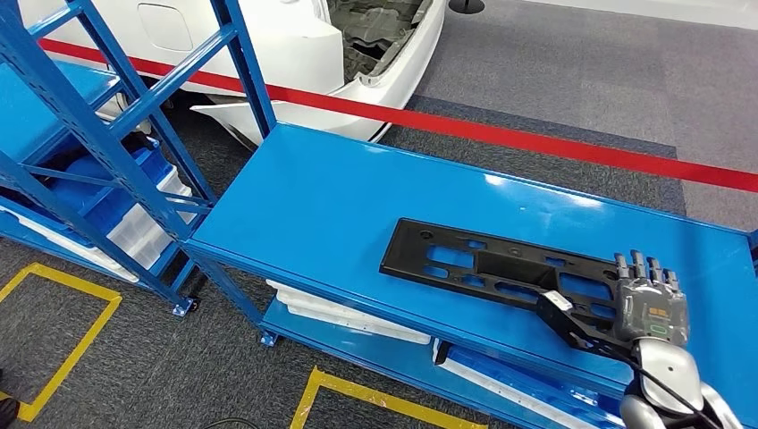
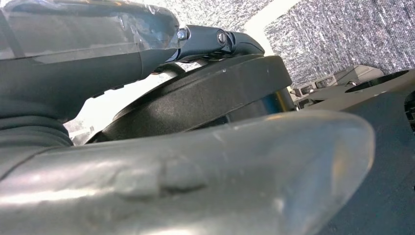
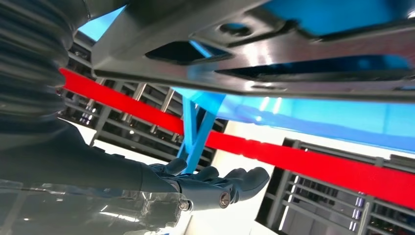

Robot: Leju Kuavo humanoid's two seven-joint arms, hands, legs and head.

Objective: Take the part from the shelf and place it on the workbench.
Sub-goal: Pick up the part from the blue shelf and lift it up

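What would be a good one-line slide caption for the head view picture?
The robot's right hand rests on a long black part lying flat on the blue shelf, beside another blue shelf.

The part (image 1: 501,273) lies flat on the shelf (image 1: 331,197), towards its right end, long side running along the shelf. The right hand (image 1: 651,304) sits over the part's right end; it is not gripping it. Left of this shelf stands another — bins (image 1: 134,223) on its lower levels. Behind both runs a barrier tape (image 1: 536,143), and beyond it a car body (image 1: 304,45). Floor tape markings (image 1: 63,331) lie before the shelves.
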